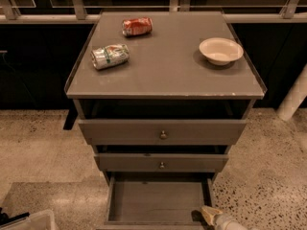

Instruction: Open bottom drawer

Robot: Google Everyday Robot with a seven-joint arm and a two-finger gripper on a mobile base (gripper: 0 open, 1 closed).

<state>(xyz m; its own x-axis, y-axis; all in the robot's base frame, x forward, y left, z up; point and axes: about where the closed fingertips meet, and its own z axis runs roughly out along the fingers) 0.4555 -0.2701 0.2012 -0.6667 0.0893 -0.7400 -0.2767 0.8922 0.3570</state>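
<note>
Three grey flat-fronted drawers are sitting under the grey rectangular worktop. The top drawer and the middle drawer are each showing one small round metal knob. The bottom drawer (the lowest, below the worktop's near edge) is standing pulled out, showing a plain grey inside. The pale gripper is staying at this drawer's front right corner; whether it is grasping anything, I cannot tell.

Two cans are lying on the worktop: a crushed red can near the far edge and a crushed silver-green can near the left edge. Their labels are not readable. One shallow round cream bowl is sitting near the right edge.
</note>
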